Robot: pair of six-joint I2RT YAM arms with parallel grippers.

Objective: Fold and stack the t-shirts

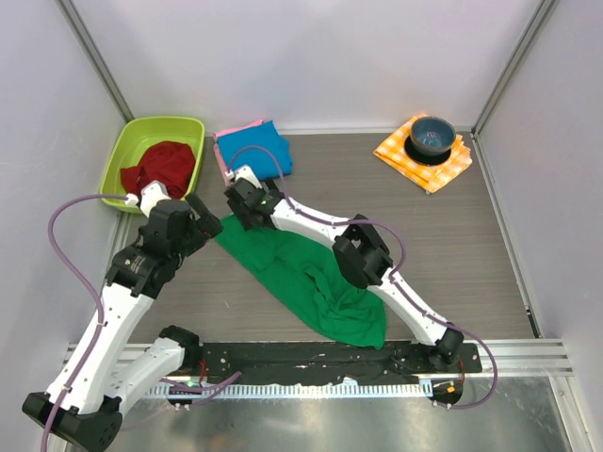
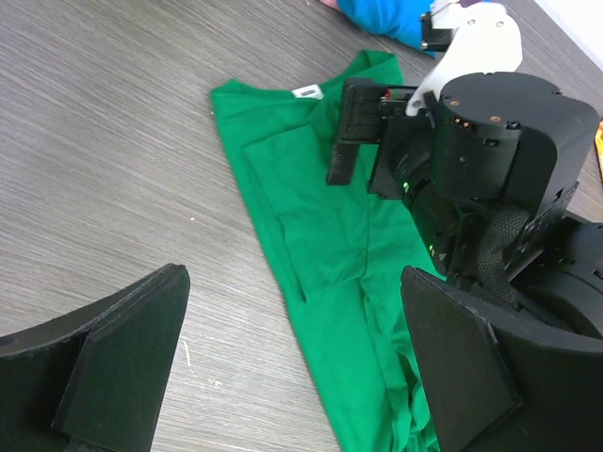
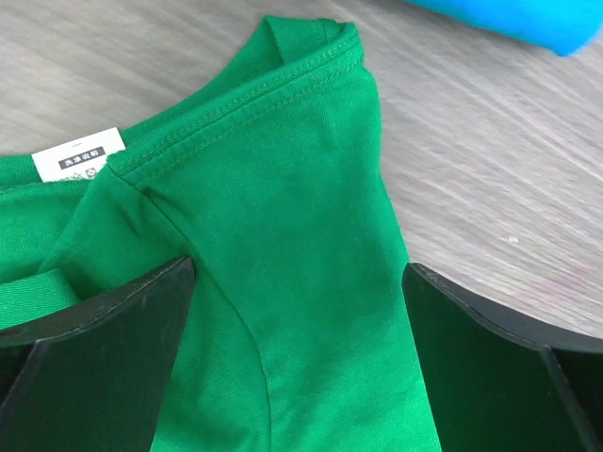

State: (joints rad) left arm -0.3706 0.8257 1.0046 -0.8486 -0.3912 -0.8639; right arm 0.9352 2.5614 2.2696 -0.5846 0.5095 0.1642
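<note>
Inspection of the work area as I see it from the operator station.

1. Green t-shirt (image 1: 301, 281): lies on the table (image 1: 462, 245) as a long, rumpled band. It runs on a diagonal from its collar end, beneath the two claws, down to the near edge by the right arm's base. It is not folded flat. The white neck label (image 3: 79, 154) faces up at the collar.
2. Blue t-shirt (image 1: 259, 151): folded, at the far edge of the table, just beside the lime-green bin (image 1: 115, 158). It rests on the pink t-shirt (image 1: 222, 162), of which I see only an edge.
3. Left claw (image 2: 296, 363): fingers spread wide, nothing between them. It hangs over the table and the left margin of the green t-shirt, near the collar end.
4. Right claw (image 3: 297, 358): fingers likewise spread wide, holding nothing. It sits above the shoulder area by the collar. I cannot tell whether the fingertips touch the cloth.
5. Other items: a red cloth (image 1: 160, 168) lies in the bin. A dark bowl (image 1: 432, 135) stands on the orange-and-white checked cloth (image 1: 394, 151) at the far right, well apart from the t-shirts.
</note>
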